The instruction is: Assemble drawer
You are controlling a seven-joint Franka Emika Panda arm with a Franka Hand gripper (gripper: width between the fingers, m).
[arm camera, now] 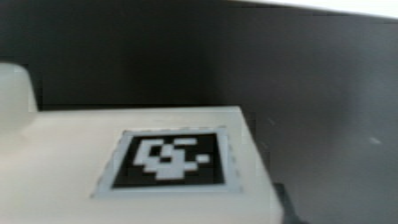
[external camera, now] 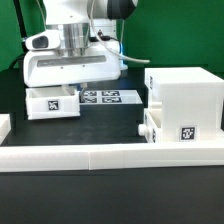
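The large white housing (external camera: 188, 98) stands at the exterior view's right, with a tag on its front. A small tray with a round knob (external camera: 148, 126) sits at its lower left side. A second white tray (external camera: 52, 104) with a tag lies at the exterior view's left. My gripper (external camera: 72, 88) holds this tray, its fingertips hidden behind the hand and the tray. The wrist view shows the tray's white face (arm camera: 267, 140) and its tag (arm camera: 171, 158), very close. A rounded white part (arm camera: 15, 95) shows at the edge. No fingers show there.
The marker board (external camera: 108, 97) lies flat between the left tray and the housing. The long low white border rail (external camera: 110, 153) runs along the front. The table is black.
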